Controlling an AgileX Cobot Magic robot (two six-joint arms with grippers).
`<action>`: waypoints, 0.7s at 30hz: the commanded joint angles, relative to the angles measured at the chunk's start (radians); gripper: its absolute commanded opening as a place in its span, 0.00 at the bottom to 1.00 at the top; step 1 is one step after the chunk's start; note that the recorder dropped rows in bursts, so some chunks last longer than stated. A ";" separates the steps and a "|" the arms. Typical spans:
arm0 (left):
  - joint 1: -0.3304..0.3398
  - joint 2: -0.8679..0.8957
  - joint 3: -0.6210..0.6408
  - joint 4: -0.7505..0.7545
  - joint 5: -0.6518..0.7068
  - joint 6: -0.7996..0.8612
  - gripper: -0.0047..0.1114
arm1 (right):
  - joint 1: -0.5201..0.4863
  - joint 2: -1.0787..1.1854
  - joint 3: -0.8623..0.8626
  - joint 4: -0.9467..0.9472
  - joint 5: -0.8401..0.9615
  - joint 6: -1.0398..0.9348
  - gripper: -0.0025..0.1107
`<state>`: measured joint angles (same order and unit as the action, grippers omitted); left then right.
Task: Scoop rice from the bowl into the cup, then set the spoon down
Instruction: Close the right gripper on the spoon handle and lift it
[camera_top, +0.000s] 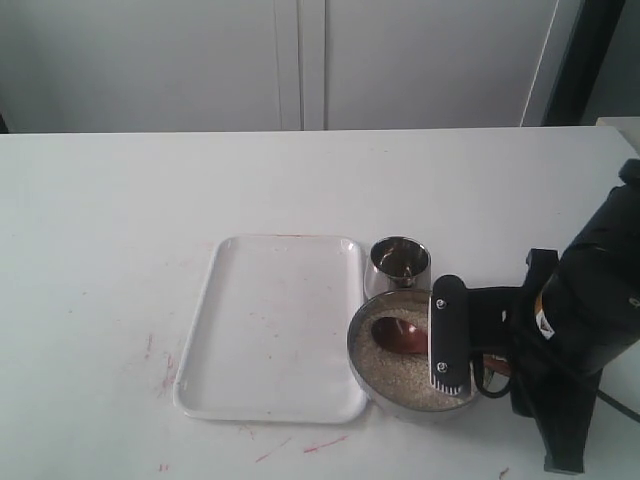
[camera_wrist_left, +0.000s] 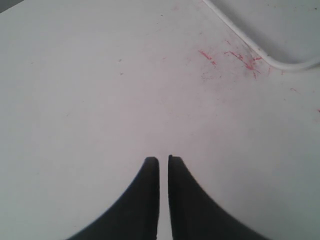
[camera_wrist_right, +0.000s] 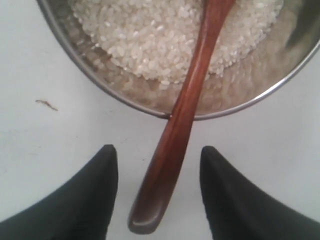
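Observation:
The steel bowl (camera_top: 354, 350) holds off-white rice (camera_top: 400, 378) and stands right of a tray. The small steel cup (camera_top: 400, 262) touches the bowl's far rim. The brown wooden spoon (camera_top: 398, 335) lies with its oval end on the rice and its handle (camera_wrist_right: 192, 90) resting over the bowl's rim (camera_wrist_right: 100, 85), past the rice (camera_wrist_right: 150, 35). My right gripper (camera_top: 470, 345) (camera_wrist_right: 157, 150) is open, one finger on each side of the handle's end, with a gap on both sides. The left gripper (camera_wrist_left: 163, 159) is shut and empty above bare table; it is out of the exterior view.
A white rectangular tray (camera_top: 270, 330) lies left of the bowl; its corner (camera_wrist_left: 270, 60) shows in the left wrist view. Red scribbles (camera_top: 160, 360) (camera_wrist_left: 240, 55) mark the white table near the tray. The right arm's black body fills the right front of the table.

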<state>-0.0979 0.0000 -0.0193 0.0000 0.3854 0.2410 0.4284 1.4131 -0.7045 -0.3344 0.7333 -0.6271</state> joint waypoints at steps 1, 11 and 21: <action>-0.005 0.000 0.009 -0.006 0.049 -0.006 0.16 | 0.000 -0.001 0.007 -0.019 -0.026 0.048 0.40; -0.005 0.000 0.009 -0.006 0.049 -0.006 0.16 | 0.000 -0.001 0.007 -0.017 -0.049 0.068 0.36; -0.005 0.000 0.009 -0.006 0.049 -0.006 0.16 | 0.000 0.002 0.007 -0.016 -0.068 0.094 0.36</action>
<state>-0.0979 0.0000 -0.0193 0.0000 0.3854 0.2410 0.4284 1.4131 -0.7047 -0.3476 0.6711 -0.5422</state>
